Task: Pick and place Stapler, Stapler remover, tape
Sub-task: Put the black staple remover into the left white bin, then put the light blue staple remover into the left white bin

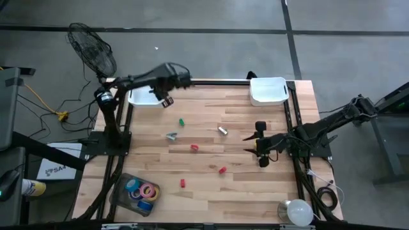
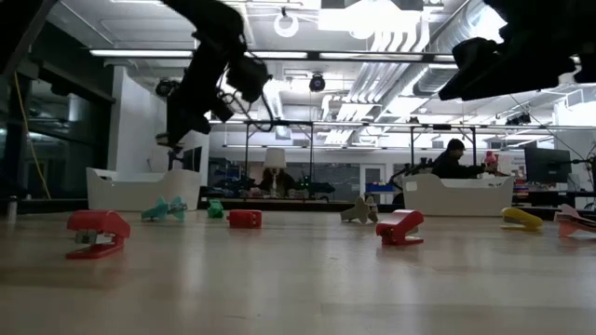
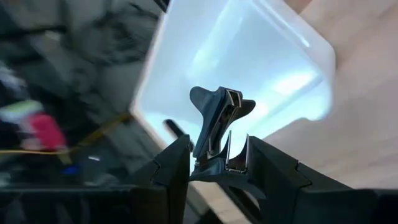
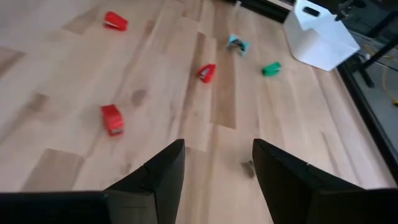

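The left pincer point(image 3: 214, 163) holds a dark metal staple remover point(image 3: 217, 127) upright, wings up, over the white plastic bin point(image 3: 249, 62) at upper left of the bench point(image 1: 211, 185). The right pincer point(image 4: 217, 168) stands partly open.

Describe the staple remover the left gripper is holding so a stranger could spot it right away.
Find the white bin at the table's far left corner. Over it, the left gripper pinches a dark staple remover. It is the only one off the table; a teal one lies on the wood.
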`<state>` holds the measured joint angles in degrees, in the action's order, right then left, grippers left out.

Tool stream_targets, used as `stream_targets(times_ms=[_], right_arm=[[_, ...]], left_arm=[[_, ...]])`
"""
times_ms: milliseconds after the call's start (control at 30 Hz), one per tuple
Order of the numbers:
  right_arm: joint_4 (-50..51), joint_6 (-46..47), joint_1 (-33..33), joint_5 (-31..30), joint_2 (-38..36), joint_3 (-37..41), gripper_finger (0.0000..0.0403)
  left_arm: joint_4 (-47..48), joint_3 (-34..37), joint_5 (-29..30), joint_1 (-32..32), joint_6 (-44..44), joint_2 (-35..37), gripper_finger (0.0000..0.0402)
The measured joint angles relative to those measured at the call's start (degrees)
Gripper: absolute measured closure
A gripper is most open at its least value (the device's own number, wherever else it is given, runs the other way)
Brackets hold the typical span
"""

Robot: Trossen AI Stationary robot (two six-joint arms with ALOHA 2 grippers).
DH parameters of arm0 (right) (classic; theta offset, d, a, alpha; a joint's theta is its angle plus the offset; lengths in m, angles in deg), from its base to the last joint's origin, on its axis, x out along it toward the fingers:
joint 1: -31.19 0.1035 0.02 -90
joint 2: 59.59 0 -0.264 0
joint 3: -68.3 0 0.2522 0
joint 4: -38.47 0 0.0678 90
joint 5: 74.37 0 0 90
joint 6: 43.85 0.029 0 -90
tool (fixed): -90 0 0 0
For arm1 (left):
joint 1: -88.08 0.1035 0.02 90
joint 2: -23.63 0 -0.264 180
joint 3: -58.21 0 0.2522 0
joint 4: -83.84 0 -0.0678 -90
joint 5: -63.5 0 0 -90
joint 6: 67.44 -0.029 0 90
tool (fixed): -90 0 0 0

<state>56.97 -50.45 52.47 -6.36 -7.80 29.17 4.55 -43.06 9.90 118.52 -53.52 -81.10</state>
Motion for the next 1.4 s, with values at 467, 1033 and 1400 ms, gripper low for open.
stream_targets(times_ms=[467, 1033, 1400], right_arm=[[2.8, -5.4, -8.8, 0.0, 0.0, 0.0, 0.0222], [3.4, -2.2, -13.9, 1.3, 0.0, 0.0, 0.0222], [6.3, 4.1, -13.9, 1.1, 0.0, 0.0, 0.0222]], left_arm=[[-8.4, 0.0, -23.3, 20.4, -10.8, 0.0, 0.0264], [-10.7, 0.0, -31.4, 25.8, -15.8, 0.0, 0.0159], [-7.8, -3.0, -35.5, 25.6, -28.2, 0.0, 0.0159]])
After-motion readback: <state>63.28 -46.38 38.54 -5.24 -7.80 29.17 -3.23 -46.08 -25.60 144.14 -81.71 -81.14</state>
